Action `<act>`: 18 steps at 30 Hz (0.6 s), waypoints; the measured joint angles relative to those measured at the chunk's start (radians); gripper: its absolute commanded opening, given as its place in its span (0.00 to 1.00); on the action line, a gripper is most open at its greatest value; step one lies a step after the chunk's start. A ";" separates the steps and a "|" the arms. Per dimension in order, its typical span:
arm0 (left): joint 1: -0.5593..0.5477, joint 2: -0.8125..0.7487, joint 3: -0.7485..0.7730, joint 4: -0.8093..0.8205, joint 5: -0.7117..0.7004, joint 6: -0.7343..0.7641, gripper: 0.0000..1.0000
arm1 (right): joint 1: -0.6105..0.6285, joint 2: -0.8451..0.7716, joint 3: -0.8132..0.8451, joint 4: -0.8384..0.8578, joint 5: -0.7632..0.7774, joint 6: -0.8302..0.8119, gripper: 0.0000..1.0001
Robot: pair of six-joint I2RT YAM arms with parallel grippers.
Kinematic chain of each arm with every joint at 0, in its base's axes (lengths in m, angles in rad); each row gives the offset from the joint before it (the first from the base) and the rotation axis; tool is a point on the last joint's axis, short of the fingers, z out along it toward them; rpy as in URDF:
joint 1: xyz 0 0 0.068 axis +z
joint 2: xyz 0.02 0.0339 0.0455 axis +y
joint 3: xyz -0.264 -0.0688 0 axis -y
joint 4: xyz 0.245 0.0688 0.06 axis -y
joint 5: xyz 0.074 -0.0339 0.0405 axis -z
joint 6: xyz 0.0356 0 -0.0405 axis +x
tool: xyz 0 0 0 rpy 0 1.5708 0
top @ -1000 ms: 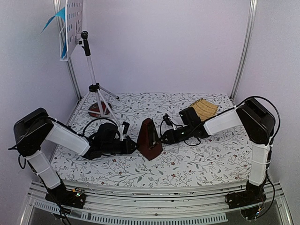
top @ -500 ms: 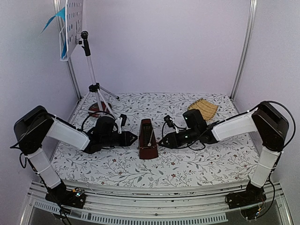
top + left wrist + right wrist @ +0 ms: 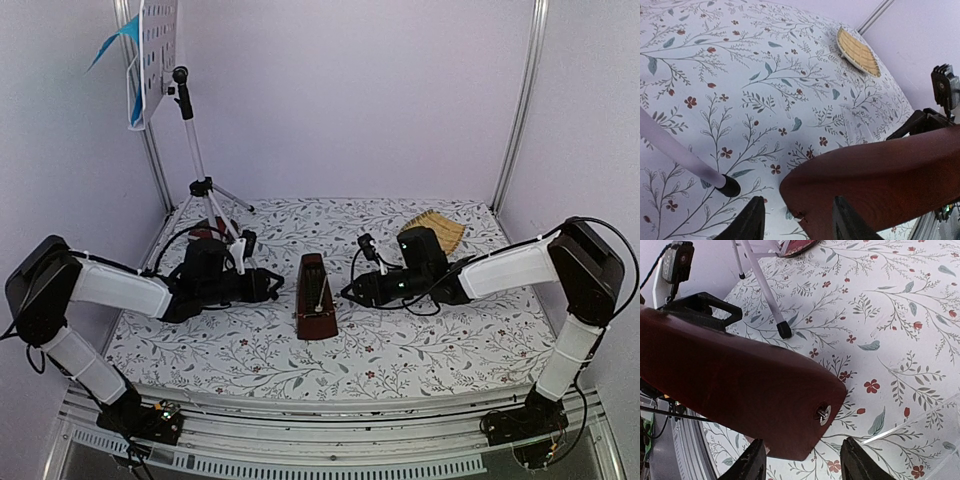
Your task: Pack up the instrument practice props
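The dark brown pyramid metronome [image 3: 315, 297] stands upright on the floral cloth, mid-table. My left gripper [image 3: 274, 285] is open just left of it, and my right gripper [image 3: 346, 292] is open just right of it; neither touches it. The left wrist view shows the metronome [image 3: 880, 185] close ahead of my open left gripper [image 3: 800, 222]. The right wrist view shows its side [image 3: 730, 390] with a small metal winding key, ahead of my open right gripper [image 3: 802, 460]. The silver tripod music stand [image 3: 195, 150] stands at the back left, with blue sheets [image 3: 112, 42] on its white desk.
A tan ribbed woven piece [image 3: 436, 232] lies at the back right. A red disc [image 3: 204, 236] lies under the tripod. One tripod leg's black foot [image 3: 730, 186] is near my left fingers and shows in the right wrist view [image 3: 784, 330]. Frame posts and walls enclose the table.
Both grippers have risen beside the metronome. The metronome, tilted between them a second ago, now stands upright and free.
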State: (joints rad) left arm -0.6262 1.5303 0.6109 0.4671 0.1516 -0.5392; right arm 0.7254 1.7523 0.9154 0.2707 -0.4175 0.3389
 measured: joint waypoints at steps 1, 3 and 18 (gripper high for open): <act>0.000 0.013 0.001 -0.002 0.008 -0.002 0.47 | 0.004 0.013 0.000 -0.001 0.001 0.001 0.47; 0.000 0.039 0.003 -0.003 0.021 -0.003 0.47 | 0.012 0.029 0.000 -0.002 0.004 0.002 0.46; 0.000 0.220 0.098 0.021 0.103 -0.005 0.44 | 0.051 0.059 -0.047 0.069 -0.004 0.065 0.41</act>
State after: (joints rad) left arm -0.6262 1.7504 0.7086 0.4885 0.2550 -0.5438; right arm 0.7761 1.8114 0.8680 0.3397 -0.4217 0.4042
